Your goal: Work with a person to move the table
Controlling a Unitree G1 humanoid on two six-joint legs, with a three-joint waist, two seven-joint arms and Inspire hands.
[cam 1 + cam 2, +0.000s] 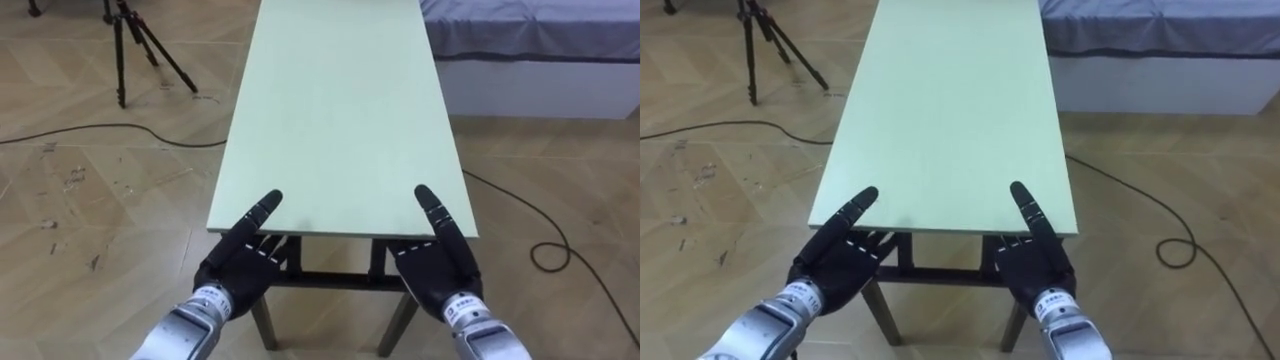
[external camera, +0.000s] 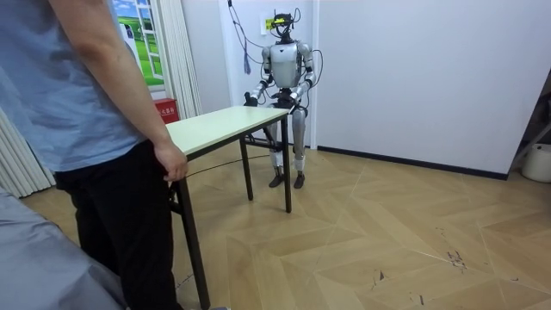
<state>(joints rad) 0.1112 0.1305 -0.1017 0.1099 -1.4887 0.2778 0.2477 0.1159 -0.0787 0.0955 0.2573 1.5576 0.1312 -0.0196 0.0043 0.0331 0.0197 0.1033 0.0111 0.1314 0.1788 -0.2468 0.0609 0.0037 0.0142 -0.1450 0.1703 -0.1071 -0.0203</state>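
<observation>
Left hand (image 1: pixel 238 265) set against the near short edge of the table (image 1: pixel 340 110), partly laid over the pale green top, partly tucked beneath it; right hand (image 1: pixel 440 268) placed the same way at the other corner of that edge. Hard to say of either whether clasping or merely resting, with so much hidden under the top: cannot tell. Table long and narrow, on dark legs, standing on the wood floor (image 1: pixel 90 200) and stretching straight away from the robot. Seen from the room: robot upright at one short end, close before a white wall, both arms held forward to the edge; person (image 2: pixel 77 103) in a blue shirt and dark trousers at the opposite end, person's hand (image 2: pixel 170 162) down at the table's corner. Beyond the table's left side, a black tripod (image 1: pixel 130 45); beyond its right, a bed (image 1: pixel 530 40) with a grey cover. Beside the curtain (image 2: pixel 175 52), a red box (image 2: pixel 164 110) with pale writing, too small to read, and above it a picture (image 2: pixel 133 17) of green field and blue sky.
</observation>
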